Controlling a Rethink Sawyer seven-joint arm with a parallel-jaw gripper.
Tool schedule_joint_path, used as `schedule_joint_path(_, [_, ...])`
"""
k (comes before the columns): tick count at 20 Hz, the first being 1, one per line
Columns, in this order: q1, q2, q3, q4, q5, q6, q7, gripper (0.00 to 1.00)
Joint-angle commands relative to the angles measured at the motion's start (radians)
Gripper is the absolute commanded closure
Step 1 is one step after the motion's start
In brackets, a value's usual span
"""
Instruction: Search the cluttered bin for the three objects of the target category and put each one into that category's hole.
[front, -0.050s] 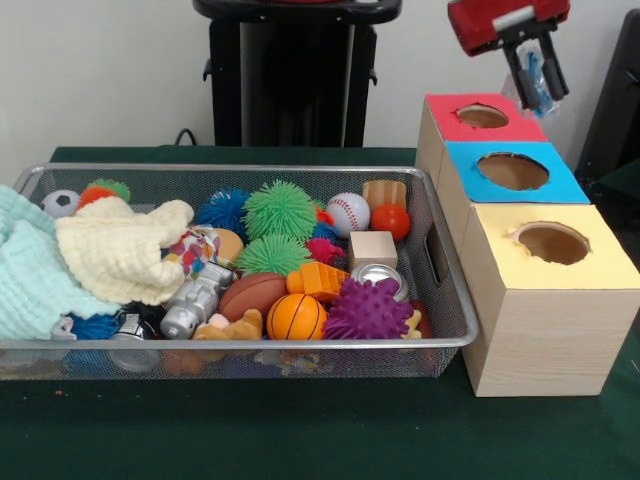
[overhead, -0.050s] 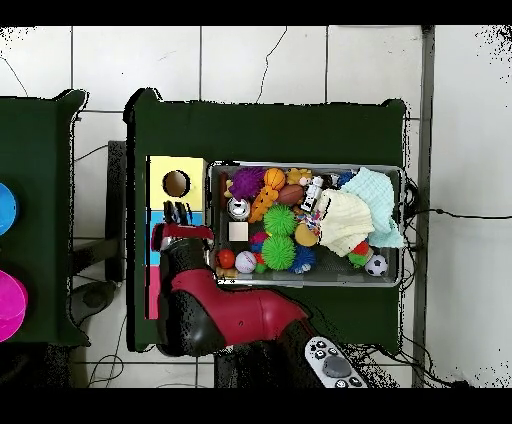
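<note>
My gripper (front, -0.050s: 538, 72) hangs at upper right above the blue box (front, -0.050s: 455, 120), fingers closed on a blue object (front, -0.050s: 538, 82).

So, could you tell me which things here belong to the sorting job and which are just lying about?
Job:
gripper
bin
red box
blue box
yellow box

Lying about:
controller
blue disc
pink disc

Red-and-black arm (overhead, -0.050s: 215, 315), black tool (front, -0.050s: 537, 72), possibly blue-tipped
</note>
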Motion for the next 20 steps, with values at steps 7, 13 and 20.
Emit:
schedule_joint_path(7, [0.010,0.108,-0.092,-0.112,-0.048,-0.063,0.140,1.00])
schedule_joint_path(13, [0.024,0.144,-0.099,-0.109,-0.051,-0.093,0.155,1.00])
schedule_joint_path(20, [0.051,0.181,-0.120,-0.099,-0.039,-0.131,0.175,1.00])
